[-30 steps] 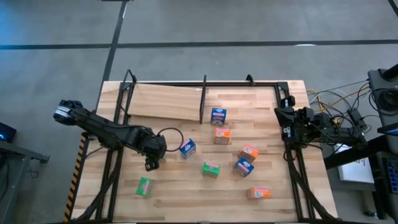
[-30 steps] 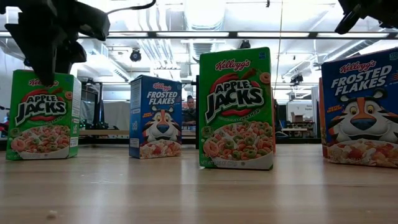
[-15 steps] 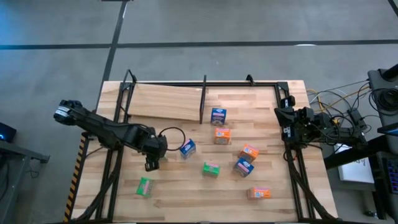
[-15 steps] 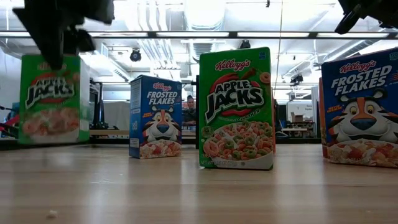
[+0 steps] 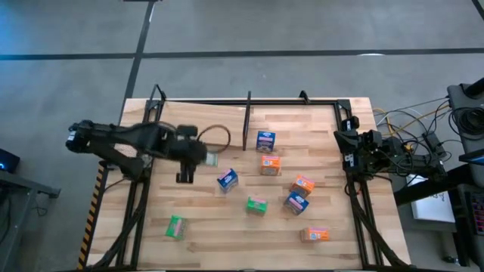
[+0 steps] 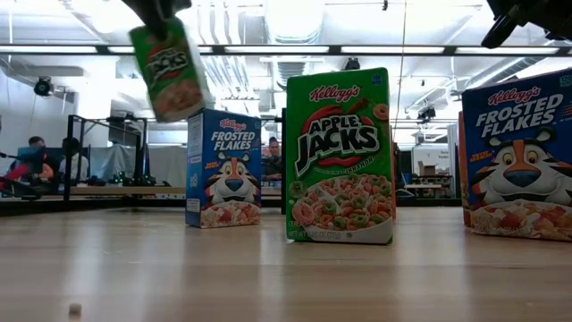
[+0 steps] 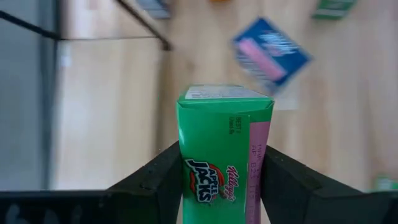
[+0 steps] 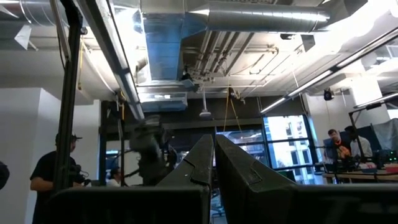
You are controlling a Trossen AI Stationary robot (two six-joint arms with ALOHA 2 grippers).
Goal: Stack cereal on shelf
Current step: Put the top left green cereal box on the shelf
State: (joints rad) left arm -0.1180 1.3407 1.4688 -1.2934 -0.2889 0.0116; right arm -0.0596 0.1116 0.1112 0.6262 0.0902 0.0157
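- My left gripper (image 7: 222, 180) is clamped on a green cereal box (image 7: 224, 146), one finger on each broad printed face, gripped at the upper half of the carton.
- In the overhead view the box (image 5: 209, 159) hangs clear of the table, just in front of the shelf (image 5: 198, 125), on the left side of its black divider rod (image 5: 246, 121). The low view shows it tilted in the air (image 6: 167, 67).
- Judgement: the carton is light, thin cardboard, probably hollow or nearly so. It should crush or dent under hard squeeze, so moderate pressure is enough.
- The printed faces look glossy; I rate slip risk as moderate, especially with the box tilted.
- Best hold is across the two broad faces in the upper half, as now; the narrow edges would buckle sooner.
- Other boxes stand on the table: a blue one (image 5: 227, 180), a green one (image 5: 256, 205) and another green one (image 5: 175, 227) nearest; further blue and orange ones lie beyond.
- My right gripper (image 8: 214, 163) is parked at the table's right edge, fingers closed together, holding nothing.
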